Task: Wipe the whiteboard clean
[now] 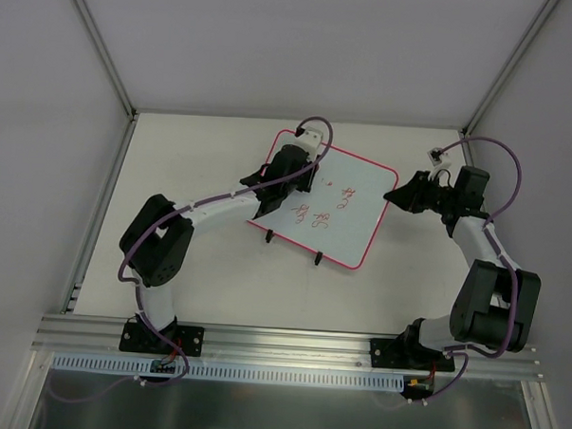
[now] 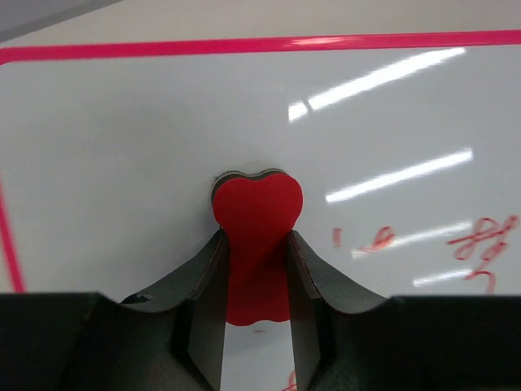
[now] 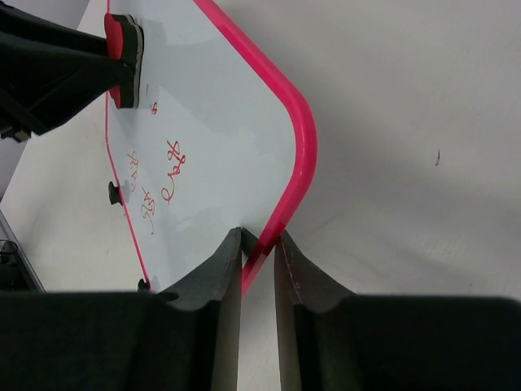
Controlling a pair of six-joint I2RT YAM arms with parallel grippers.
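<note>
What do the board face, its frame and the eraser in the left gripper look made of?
Small white whiteboard face: glossy, smooth coated sheet; it mirrors light streaks. Its pink-red frame: smooth, rounded, probably plastic. Small red eraser: matte red top, likely foam or plastic, over a thin dark layer, maybe felt.

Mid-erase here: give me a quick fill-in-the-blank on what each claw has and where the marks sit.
The left claw grips a ____ eraser.
The right claw is shut on the pink frame of the ____.
In the left wrist view, the red writing lies to the ____ of the eraser.
Missing words: red; whiteboard; right.
</note>
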